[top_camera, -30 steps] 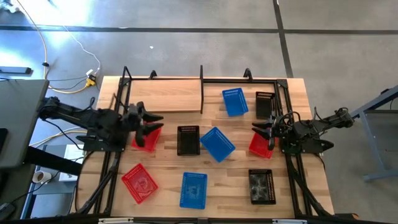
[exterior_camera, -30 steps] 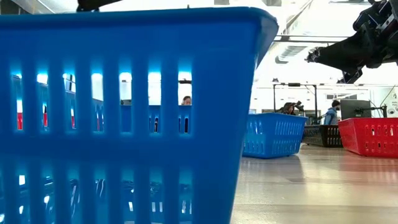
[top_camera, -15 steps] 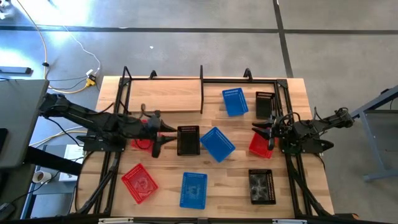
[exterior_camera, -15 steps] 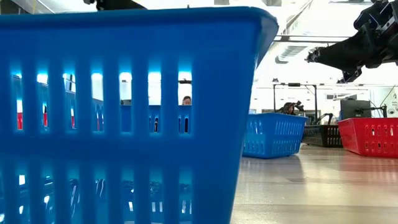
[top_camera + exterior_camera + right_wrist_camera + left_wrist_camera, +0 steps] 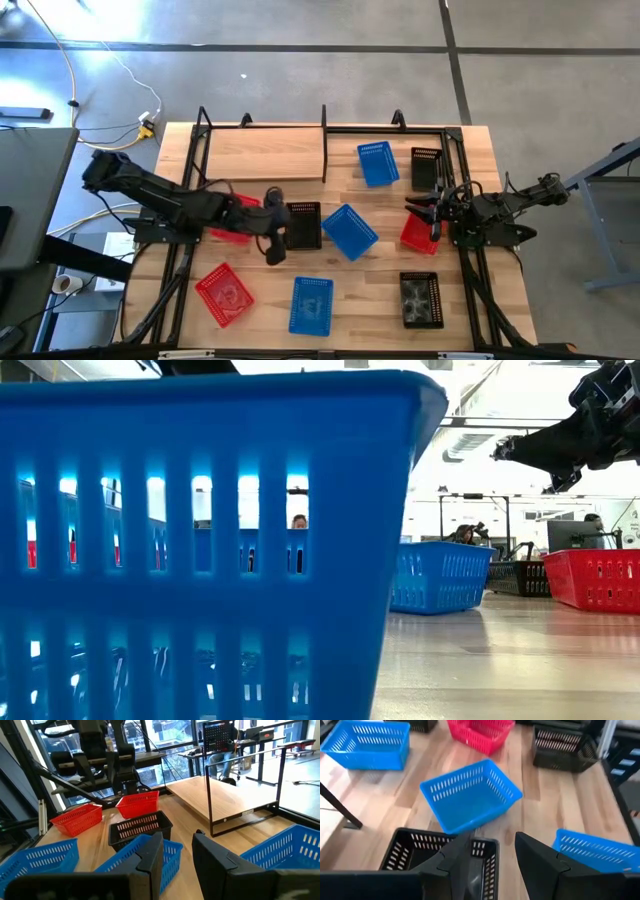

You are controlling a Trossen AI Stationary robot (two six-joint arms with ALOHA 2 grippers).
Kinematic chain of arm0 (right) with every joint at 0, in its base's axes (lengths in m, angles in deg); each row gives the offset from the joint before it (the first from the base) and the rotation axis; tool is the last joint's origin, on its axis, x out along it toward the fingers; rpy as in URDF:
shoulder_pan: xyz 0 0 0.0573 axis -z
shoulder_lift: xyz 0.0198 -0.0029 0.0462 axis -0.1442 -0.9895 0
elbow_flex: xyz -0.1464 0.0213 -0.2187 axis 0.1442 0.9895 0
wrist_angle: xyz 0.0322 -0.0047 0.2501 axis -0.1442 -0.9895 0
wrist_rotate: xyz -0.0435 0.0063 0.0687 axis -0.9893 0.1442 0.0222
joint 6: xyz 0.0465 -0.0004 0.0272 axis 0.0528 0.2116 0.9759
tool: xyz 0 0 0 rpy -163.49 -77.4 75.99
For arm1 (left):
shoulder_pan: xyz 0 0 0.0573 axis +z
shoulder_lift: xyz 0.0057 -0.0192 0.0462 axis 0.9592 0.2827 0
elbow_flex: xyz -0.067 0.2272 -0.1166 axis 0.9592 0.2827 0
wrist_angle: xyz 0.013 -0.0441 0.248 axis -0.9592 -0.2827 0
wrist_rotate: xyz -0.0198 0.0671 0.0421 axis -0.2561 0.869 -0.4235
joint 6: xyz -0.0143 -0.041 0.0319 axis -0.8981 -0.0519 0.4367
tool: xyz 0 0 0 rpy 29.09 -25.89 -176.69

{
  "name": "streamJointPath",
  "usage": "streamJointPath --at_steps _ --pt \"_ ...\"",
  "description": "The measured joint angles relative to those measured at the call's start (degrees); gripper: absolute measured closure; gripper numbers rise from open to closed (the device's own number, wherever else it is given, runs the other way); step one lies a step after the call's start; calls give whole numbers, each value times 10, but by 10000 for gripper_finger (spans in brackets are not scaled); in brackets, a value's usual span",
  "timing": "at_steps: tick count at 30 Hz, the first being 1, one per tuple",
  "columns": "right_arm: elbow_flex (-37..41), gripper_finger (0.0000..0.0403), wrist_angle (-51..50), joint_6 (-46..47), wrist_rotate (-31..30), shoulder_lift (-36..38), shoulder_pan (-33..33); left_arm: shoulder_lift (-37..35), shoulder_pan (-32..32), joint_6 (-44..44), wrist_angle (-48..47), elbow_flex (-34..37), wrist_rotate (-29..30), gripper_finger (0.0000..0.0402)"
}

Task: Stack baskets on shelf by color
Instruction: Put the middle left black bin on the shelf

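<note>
Since a second ago my left pincer [image 5: 275,243] has swung from the red basket [image 5: 232,225] toward the black basket [image 5: 303,225] mid-table, fingers spread, empty. My right pincer [image 5: 432,212] hovers spread above another red basket [image 5: 418,233].

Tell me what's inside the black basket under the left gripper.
In the left wrist view the black basket looks empty: only its dark mesh floor shows. The left gripper, fingers apart, covers part of the near side, so that corner can't be checked.
</note>
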Motion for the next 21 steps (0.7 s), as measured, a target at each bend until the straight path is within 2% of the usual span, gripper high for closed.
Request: streamJointPath --at_steps 6,16,21 --pt "0 311 0 0 0 0 0 48 0 19 -1 -10 -36 256" --pt "0 311 0 0 0 0 0 115 0 20 -3 -9 -38 257" --pt "0 311 0 0 0 0 0 144 0 20 -4 -9 -60 257"
